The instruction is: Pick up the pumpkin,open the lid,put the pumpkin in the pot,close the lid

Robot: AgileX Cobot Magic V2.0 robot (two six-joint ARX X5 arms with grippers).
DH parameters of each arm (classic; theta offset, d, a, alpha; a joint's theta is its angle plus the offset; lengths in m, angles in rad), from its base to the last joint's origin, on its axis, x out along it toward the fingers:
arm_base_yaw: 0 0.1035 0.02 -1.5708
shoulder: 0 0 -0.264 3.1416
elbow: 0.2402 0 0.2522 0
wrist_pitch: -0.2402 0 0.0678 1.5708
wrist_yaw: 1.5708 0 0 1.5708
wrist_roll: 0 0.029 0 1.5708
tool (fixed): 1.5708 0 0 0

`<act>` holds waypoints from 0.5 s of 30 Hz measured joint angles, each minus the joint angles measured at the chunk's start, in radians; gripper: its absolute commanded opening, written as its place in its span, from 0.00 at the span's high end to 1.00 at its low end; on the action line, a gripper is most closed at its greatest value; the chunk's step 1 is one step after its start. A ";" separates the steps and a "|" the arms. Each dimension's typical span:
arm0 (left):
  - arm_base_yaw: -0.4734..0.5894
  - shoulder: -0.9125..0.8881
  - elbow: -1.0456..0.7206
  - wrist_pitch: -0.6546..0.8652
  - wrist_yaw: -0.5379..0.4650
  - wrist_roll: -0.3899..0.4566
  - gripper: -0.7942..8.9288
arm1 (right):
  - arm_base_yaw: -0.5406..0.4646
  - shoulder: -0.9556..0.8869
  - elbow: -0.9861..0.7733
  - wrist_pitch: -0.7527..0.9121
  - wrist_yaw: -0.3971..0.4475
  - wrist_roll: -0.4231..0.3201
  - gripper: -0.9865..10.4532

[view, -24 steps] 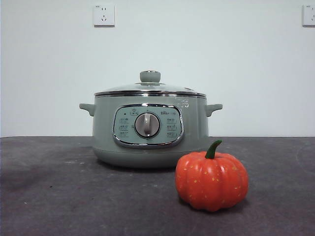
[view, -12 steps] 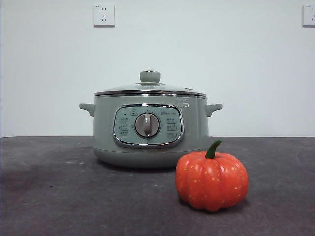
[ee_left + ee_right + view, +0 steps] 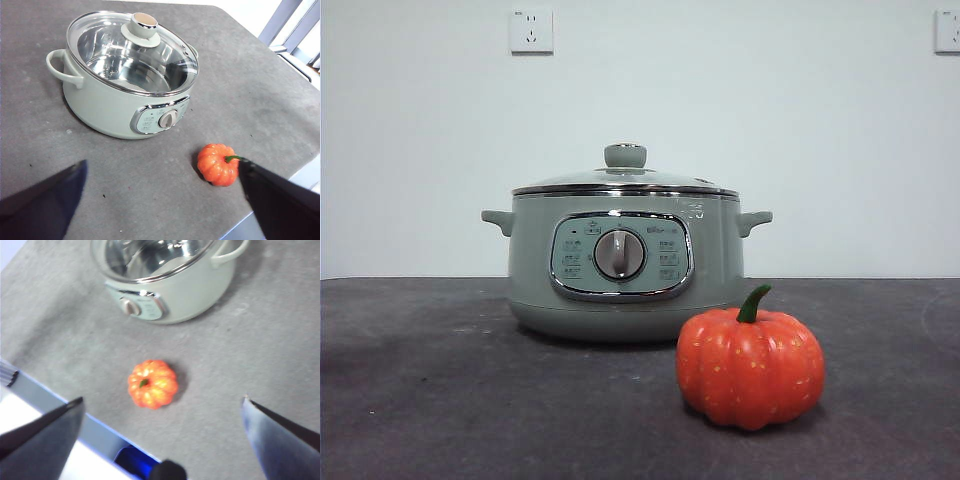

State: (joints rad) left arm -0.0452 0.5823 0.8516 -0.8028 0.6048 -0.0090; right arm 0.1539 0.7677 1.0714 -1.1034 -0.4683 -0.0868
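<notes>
A: So, both grippers wide apart, empty, high above the table (image 3: pixel 440 400)?
B: Yes. The pumpkin (image 3: pixel 750 367) sits near the pot (image 3: pixel 620 265), lid (image 3: pixel 625 178) on.
A: Risk?
B: Glossy ribs; jaws closing off-centre could squirt it toward the table edge.

We cannot read any words. The pot (image 3: pixel 625 262) has tiny signs on its control panel (image 3: pixel 621 256) around the dial (image 3: pixel 619 254), and a faint mark up by its rim, but they are all too small to read.
</notes>
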 measured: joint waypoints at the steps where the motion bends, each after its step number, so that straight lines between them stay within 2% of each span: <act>1: 0.000 0.000 0.000 0.001 0.000 0.002 0.11 | 0.018 0.010 0.000 0.000 0.000 0.004 0.31; 7: 0.000 0.000 0.000 0.000 0.000 0.002 0.11 | 0.155 0.140 0.000 0.024 0.009 0.005 0.31; 15: 0.000 0.000 0.000 0.000 0.000 0.002 0.11 | 0.342 0.350 0.000 0.105 0.140 0.005 0.31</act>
State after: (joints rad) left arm -0.0452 0.5823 0.8516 -0.8024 0.6048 -0.0071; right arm 0.4961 1.1175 1.0714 -0.9981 -0.3283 -0.0822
